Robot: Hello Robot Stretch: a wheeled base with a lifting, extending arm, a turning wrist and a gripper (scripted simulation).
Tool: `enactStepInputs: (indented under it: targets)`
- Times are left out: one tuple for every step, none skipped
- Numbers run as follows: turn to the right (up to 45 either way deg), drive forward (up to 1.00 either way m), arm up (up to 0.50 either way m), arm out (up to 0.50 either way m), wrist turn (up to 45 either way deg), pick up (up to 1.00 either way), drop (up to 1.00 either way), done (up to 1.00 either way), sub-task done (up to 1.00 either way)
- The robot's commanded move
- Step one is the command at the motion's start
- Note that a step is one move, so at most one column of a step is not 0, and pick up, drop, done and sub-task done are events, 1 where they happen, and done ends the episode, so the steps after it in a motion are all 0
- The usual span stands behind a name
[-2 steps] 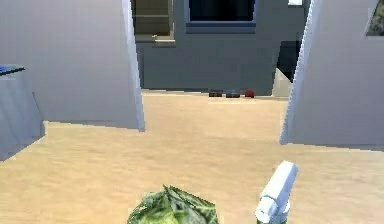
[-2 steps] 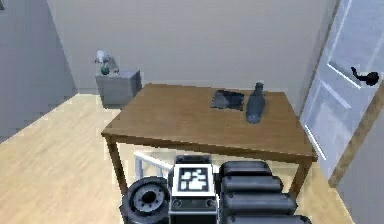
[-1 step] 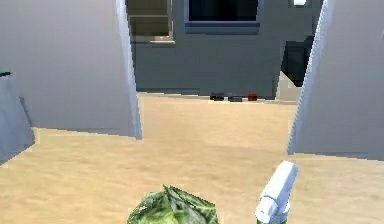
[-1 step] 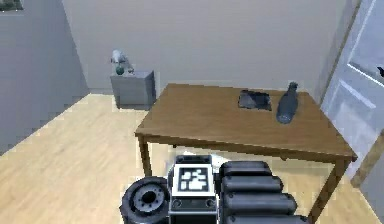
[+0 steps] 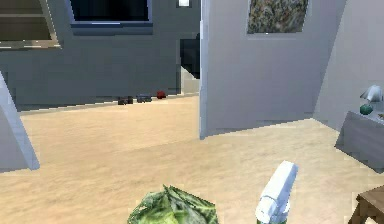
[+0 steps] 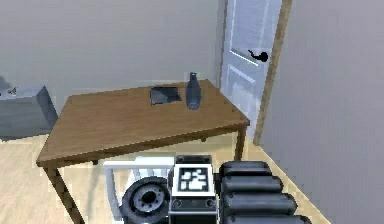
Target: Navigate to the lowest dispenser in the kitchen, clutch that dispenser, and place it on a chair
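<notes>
1. The gripper (image 6: 150, 198) showed at the arm side view's bottom edge, left of a white marker square (image 6: 192, 180). Its far end could not be made out, so neither the fingers' state nor any hold could be told.
2. A dark bottle-shaped dispenser (image 6: 193, 90) stood upright on the wooden table (image 6: 100, 130), just beside a flat dark object (image 6: 164, 95).
3. In the forward view, a white upright shape (image 5: 278, 192) rose near a green leafy head (image 5: 172, 207).

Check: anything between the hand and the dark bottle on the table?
Partly. A white chair tucked at the table's near edge stands just beyond the hand; past it, bare tabletop up to the bottle.
</notes>
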Motion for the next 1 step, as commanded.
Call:
enactStepInputs:
  targets:
    - [0.0, 0.0, 0.0, 0.48, 0.0, 0.0, 0.0, 0.0, 0.0]
